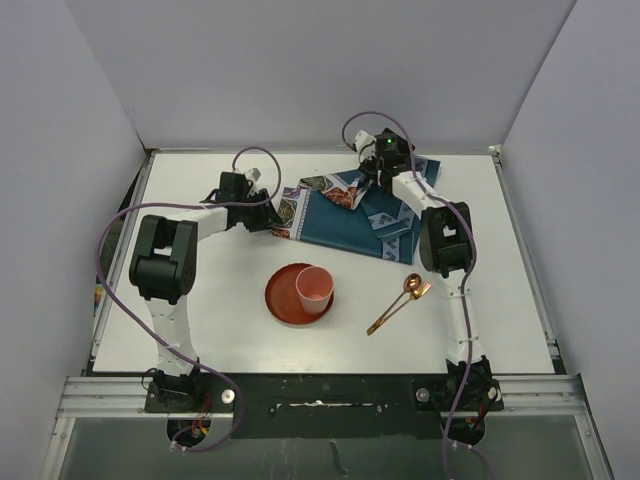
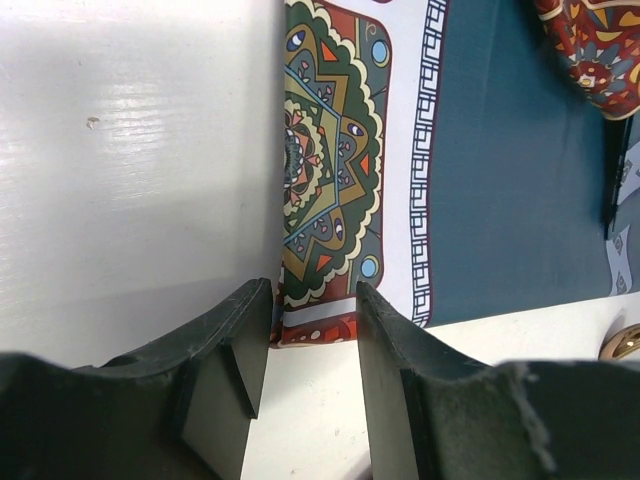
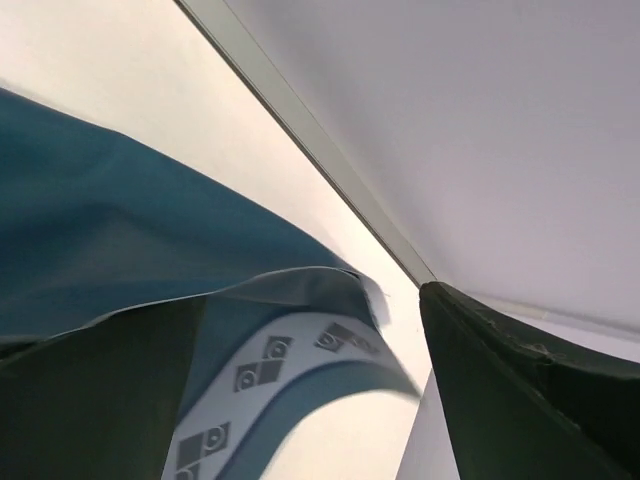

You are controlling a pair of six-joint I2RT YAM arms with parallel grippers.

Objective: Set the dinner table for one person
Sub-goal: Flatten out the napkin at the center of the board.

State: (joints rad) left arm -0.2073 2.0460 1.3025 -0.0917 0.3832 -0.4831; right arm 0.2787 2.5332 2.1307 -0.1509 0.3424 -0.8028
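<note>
The white dinner table [image 1: 210, 335] carries a teal placemat [image 1: 345, 225] with patterned ends at the back centre. Part of the mat is folded over, its patterned end [image 1: 335, 190] lying on the teal middle. My left gripper [image 1: 273, 216] is low at the mat's left patterned end [image 2: 330, 170]. Its jaws [image 2: 313, 300] stand partly apart with bare table between them and the mat's edge at their tips. My right gripper [image 1: 364, 182] hovers over the fold, open wide [image 3: 310, 320]. A curled, blurred corner of the mat [image 3: 300, 340] hangs loose between its fingers.
A red plate [image 1: 283, 303] with a pink cup [image 1: 314, 287] on it sits in the table's middle. A gold spoon and fork [image 1: 398, 303] lie to its right. Grey walls close the back and sides, and a metal edge strip [image 3: 310, 150] runs along the table's rim.
</note>
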